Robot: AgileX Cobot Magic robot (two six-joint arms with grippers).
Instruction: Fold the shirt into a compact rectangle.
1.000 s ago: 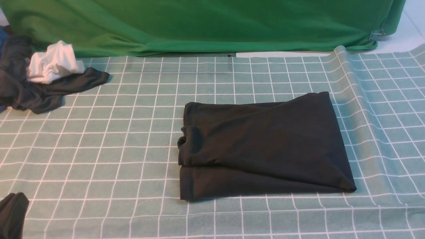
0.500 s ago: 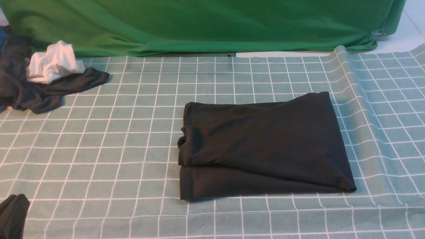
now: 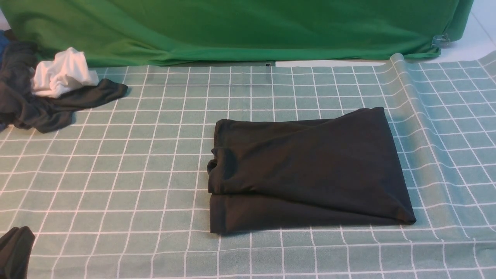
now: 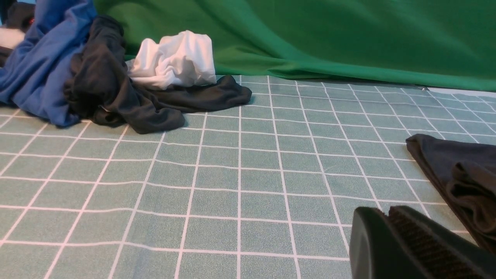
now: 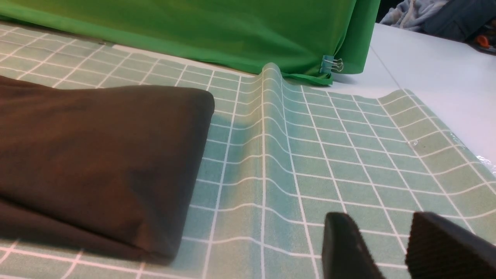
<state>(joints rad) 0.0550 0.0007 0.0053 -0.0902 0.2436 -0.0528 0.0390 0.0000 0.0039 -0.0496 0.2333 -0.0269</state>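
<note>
The black shirt (image 3: pixel 306 174) lies folded into a rough rectangle on the checked tablecloth, right of centre, with its hem at its left edge. My left gripper (image 3: pixel 19 230) shows as a dark tip in the bottom left corner of the front view, well apart from the shirt. In the left wrist view it (image 4: pixel 387 212) is shut with nothing in it, and the shirt's edge (image 4: pixel 461 178) lies beside it. My right gripper (image 5: pixel 381 221) stands open and empty over the tablecloth, to the right of the shirt's folded end (image 5: pixel 97 155).
A dark grey garment (image 3: pixel 46 104) with a white cloth (image 3: pixel 62 73) and a blue cloth (image 4: pixel 35 66) lies heaped at the back left. A green cloth (image 3: pixel 232 27) hangs along the back. The tablecloth has a raised ridge (image 3: pixel 403 100) right of the shirt, with bare white table (image 5: pixel 434 77) beyond.
The left gripper's tip has hardly moved in the bottom left corner of the front view. The shirt has not moved.
</note>
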